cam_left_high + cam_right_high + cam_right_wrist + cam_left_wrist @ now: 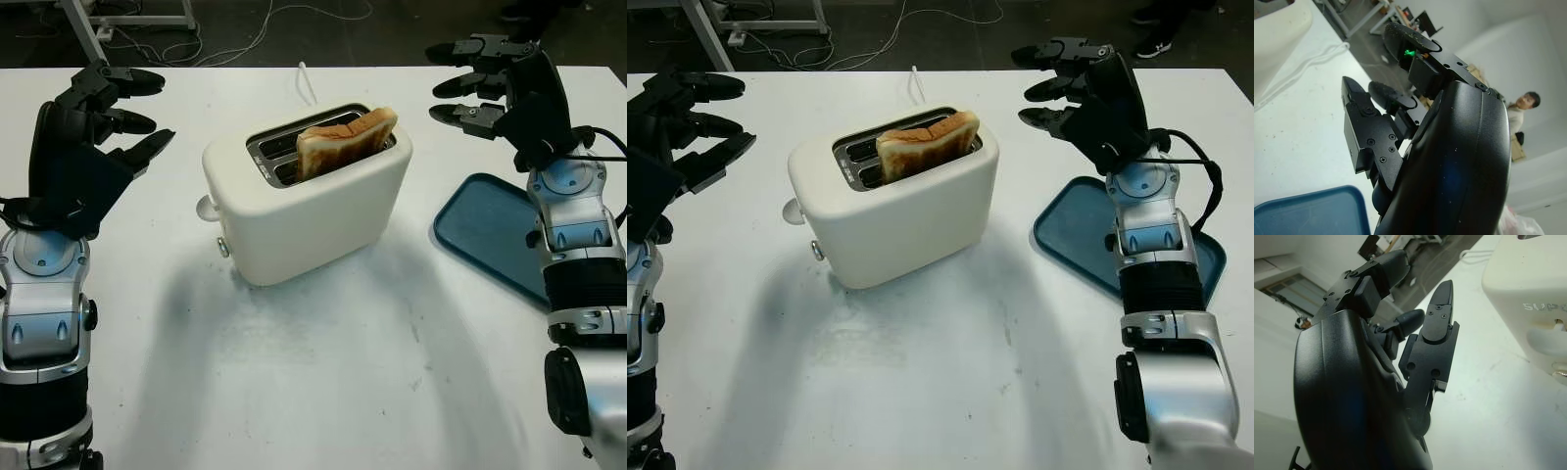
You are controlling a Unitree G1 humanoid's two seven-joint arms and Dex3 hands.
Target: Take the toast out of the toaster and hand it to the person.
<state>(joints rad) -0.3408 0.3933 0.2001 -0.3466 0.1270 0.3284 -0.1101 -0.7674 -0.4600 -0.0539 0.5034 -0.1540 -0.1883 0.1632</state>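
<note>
1. Where things stand: the toast [345, 142] is standing on edge in the near slot of the white toaster [309, 201], roughly mid-table [294, 392], with its top half poking out. Nothing has touched it.

2. The left hand [103, 122] is raised off to the left of the toaster, well apart from it, fingers released and holding nothing. The right hand [1073, 83] is up on the far right, above the far end of the blue tray [1073, 230], also released and empty.

3. What could go wrong, imo:
   - The toaster looks light and just sits loose on the table. If a hand comes in from the side and bumps the body, I'd guess it slides or turns, and then the slot isn't where the hand expects.
   - Toast is soft. Squeeze too hard and it probably crumbles or tears; too gentle and it slips back into the slot.
   - Pulling at an angle instead of straight up could jam the slice against the slot edge.
   - The cord [307, 83] trails off the far side, so dragging the toaster could snag it.

4. Orientation: the slice's long axis follows the slot, running from near-left to far-right. Its broad faces look near-right and far-left, and the crust edge points up.
</note>
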